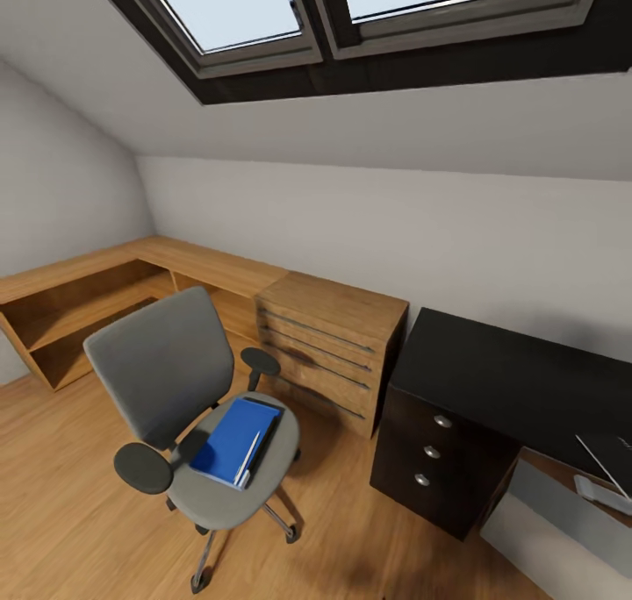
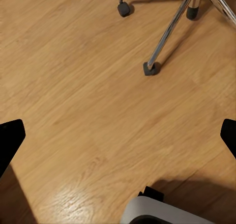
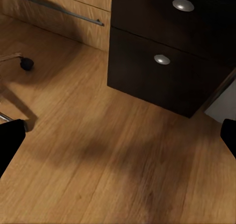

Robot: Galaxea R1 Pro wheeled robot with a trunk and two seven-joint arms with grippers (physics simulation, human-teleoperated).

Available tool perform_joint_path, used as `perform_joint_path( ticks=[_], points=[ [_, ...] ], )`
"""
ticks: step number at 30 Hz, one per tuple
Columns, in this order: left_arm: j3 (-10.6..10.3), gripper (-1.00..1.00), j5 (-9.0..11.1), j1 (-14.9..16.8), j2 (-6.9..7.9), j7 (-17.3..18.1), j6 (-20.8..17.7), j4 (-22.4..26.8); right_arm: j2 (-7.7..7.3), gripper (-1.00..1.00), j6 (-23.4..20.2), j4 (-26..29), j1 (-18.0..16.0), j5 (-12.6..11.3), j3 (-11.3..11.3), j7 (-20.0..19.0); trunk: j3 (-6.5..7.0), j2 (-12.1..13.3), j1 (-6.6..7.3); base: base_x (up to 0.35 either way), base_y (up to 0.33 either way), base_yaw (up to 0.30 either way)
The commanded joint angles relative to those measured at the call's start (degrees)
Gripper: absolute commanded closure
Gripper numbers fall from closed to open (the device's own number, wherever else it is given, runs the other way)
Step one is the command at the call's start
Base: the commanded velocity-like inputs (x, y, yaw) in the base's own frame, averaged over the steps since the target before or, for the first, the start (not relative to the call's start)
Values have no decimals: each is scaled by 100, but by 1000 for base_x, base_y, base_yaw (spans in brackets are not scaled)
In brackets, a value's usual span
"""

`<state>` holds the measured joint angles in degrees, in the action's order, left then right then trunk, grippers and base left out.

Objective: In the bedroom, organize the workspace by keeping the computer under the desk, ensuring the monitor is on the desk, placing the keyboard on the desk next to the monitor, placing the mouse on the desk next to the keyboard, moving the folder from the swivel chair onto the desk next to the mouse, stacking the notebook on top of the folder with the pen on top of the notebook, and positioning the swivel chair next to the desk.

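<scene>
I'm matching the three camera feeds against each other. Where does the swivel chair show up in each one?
Head view: the whole swivel chair stands at lower left, the folder on its seat.
Left wrist view: its chrome legs and castors cross the upper right.
Right wrist view: one castor at the left edge.
Shared landmark: the wooden floor; the desk drawer unit joins the head and right wrist views.

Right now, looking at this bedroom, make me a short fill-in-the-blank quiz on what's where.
1. The blue folder lies on the seat of the ____.
2. The black desk has a drawer unit with three round ____ knobs.
3. Between the swivel chair and the desk stands a ____ dresser.

Missing words: swivel chair; silver; wooden
</scene>
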<state>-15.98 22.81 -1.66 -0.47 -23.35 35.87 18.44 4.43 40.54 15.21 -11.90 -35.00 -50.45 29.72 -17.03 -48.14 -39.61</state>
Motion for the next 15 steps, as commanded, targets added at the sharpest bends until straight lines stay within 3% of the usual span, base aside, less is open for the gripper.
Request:
perform_joint_path(
  ticks=[1, 9, 15],
  points=[
    [-48, -100, 29, -1, 6, -47, 8, 11, 1, -100, 14, 0, -6, -25, -50, 42, -6, -5, -1, 0, 0, 0],
    [-54, -100, 22, -1, 11, -41, 8, 11, 17, -100, 16, 0, -6, -24, -55, 51, -6, -5, -1, -21, 17, 215],
    [-55, -100, 22, -1, 12, -39, 8, 11, 14, -100, 16, 0, -6, -24, -53, 51, -6, -5, -1, -190, 183, 250]
  ],
)
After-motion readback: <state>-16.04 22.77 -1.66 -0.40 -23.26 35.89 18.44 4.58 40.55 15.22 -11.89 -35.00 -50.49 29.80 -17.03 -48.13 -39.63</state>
